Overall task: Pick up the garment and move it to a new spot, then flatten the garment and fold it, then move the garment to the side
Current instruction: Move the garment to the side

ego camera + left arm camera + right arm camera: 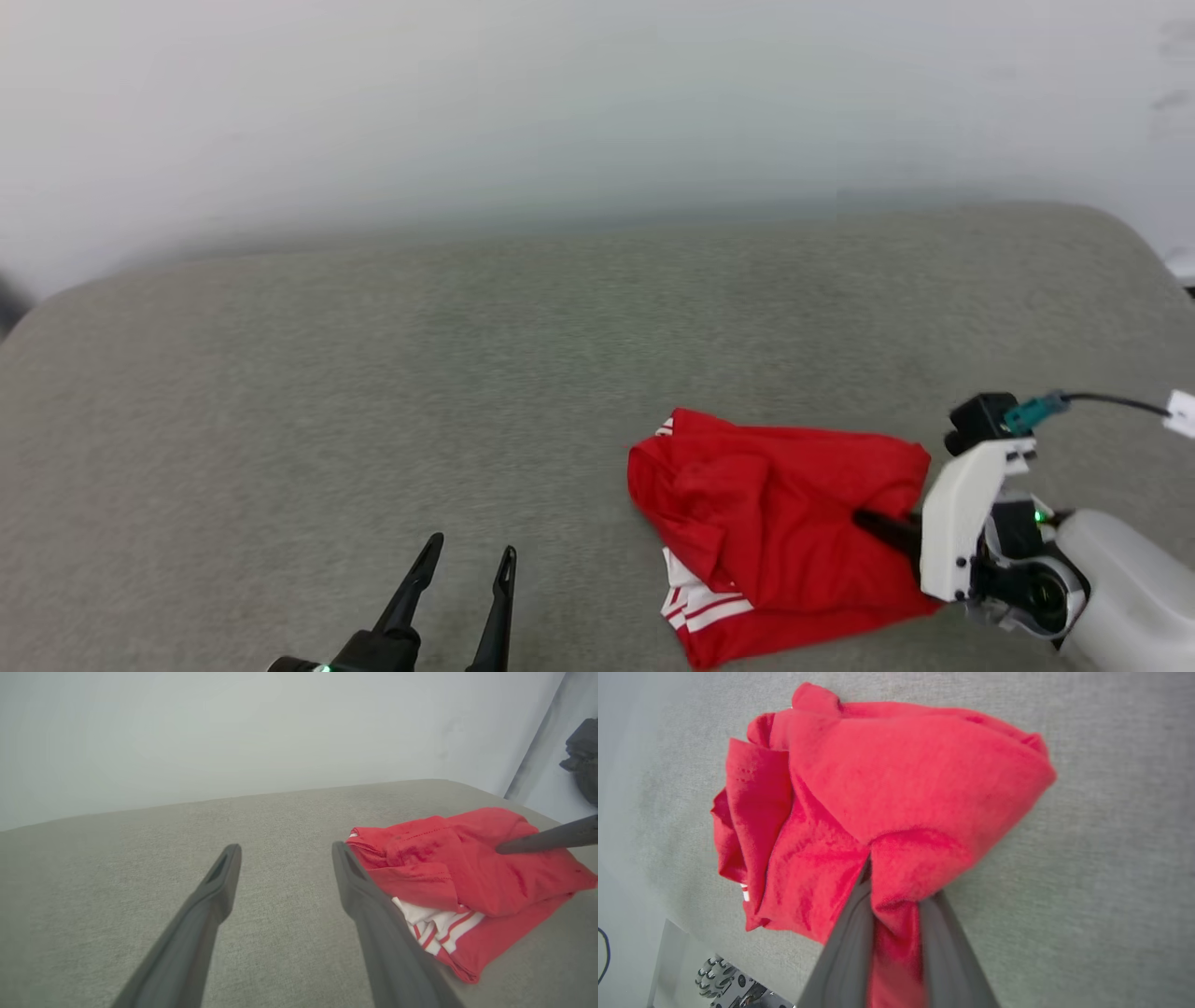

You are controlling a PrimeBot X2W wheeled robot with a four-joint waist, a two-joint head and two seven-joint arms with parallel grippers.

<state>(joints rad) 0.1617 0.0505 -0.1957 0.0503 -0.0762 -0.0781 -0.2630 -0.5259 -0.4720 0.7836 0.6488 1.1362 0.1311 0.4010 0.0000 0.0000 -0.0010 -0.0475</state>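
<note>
**Right tool pinched on the crumpled garment, left tool wide open**

My right tool (896, 896) has closed on a fold of the garment (784, 523). In the right wrist view a strip of red cloth runs down between the two dark fingers, and the jaws are drawn in tight against it. The fingertips themselves are buried in the fabric, so I cannot see how deep the bite goes. In the head view one dark finger pokes into the right edge of the heap. The pale forearm (1120, 579) behind it is cut off by the frame's edge.

The garment lies bunched on the grey fabric-covered bench (373, 373), on my right-hand side and toward the near edge. It is folded over itself so much that I cannot tell front from back or find the collar. A bit of white sleeve with red stripes (700, 607) peeks out from under the near-left corner, and a smaller bit shows at the far-left corner; the rest of what I see is plain red.

My left tool (472, 544) hangs over bare bench, left of the garment and apart from it, jaws spread wide with nothing between them. Its base is cut off by the bottom of the head view.

The bench's far edge against the pale wall (560, 112) is blurred.
</note>
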